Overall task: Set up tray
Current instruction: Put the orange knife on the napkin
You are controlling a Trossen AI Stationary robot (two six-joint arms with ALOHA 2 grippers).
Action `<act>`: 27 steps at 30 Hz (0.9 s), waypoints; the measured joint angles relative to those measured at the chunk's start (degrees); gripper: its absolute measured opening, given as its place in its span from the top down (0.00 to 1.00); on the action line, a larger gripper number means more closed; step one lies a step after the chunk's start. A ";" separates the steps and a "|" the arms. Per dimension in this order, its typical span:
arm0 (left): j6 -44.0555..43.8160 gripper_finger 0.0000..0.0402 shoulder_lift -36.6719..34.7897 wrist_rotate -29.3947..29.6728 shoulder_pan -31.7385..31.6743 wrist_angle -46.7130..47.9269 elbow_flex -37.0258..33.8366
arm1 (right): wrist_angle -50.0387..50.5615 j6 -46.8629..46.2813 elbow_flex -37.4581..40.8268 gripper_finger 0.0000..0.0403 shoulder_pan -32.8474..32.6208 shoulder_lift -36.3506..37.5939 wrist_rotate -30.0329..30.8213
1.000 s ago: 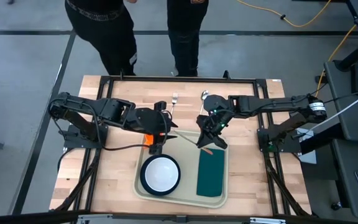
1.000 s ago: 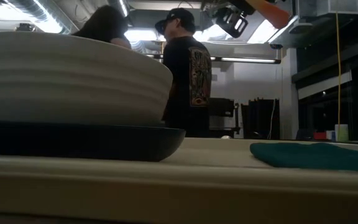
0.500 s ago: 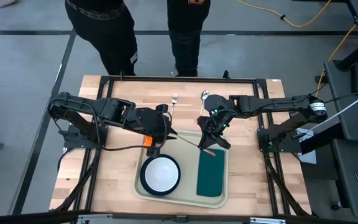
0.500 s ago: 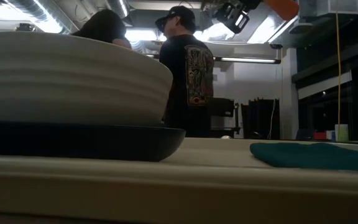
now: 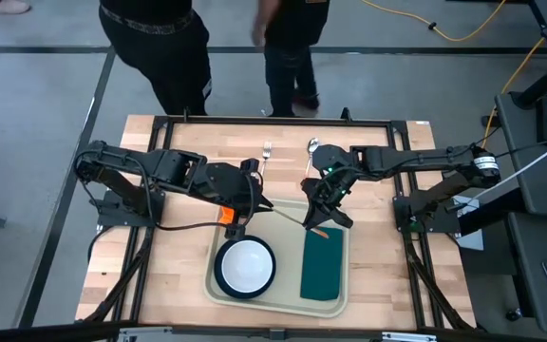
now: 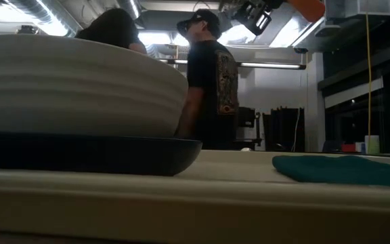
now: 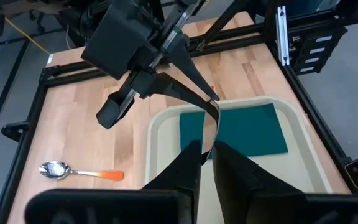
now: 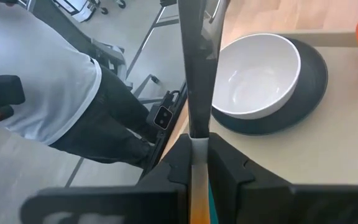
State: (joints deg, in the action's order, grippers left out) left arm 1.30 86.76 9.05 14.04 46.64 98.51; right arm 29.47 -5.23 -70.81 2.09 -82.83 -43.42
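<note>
A knife (image 5: 283, 217) with a thin metal blade and an orange handle hangs over the far part of the beige tray (image 5: 290, 249), held at both ends. My left gripper (image 5: 259, 206) is shut on its blade end. My right gripper (image 5: 313, 223) is shut on it near the handle. On the tray a white bowl (image 5: 246, 265) sits in a dark round plate (image 5: 220, 255), and a dark green napkin (image 5: 323, 264) lies flat beside them. My left gripper pinches the free end of the blade (image 7: 214, 132) between its two fingers, reaching in from the table's left. The blade runs on from the fingers toward the other gripper, clear of the tray. My right gripper pinches the knife between its two fingers where the blade meets the orange handle (image 8: 197, 142). The fingers lie along the knife and come from the table's right. The blade (image 8: 194, 74) sticks out ahead of them and the handle (image 5: 319, 231) trails behind, lifted clear above the napkin.
A fork (image 5: 266, 152) and a spoon (image 5: 312, 145) with orange handles lie on the wooden table beyond the tray. Two people stand past the far edge (image 5: 283, 57). Bare wood lies to the left and right of the tray.
My left gripper's fingers have drawn together on the blade's free end. The knife stays lifted between the two grippers, nearly where it was. One of the people behind the table has stepped sideways.
</note>
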 joint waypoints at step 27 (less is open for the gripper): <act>0.42 0.99 -0.15 1.14 0.07 1.07 0.01 | 0.31 -3.87 -2.45 0.86 0.83 0.00 -1.92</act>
State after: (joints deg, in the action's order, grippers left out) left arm 1.72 86.61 10.19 14.11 47.70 98.52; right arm 29.78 -9.10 -73.25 2.92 -82.83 -45.34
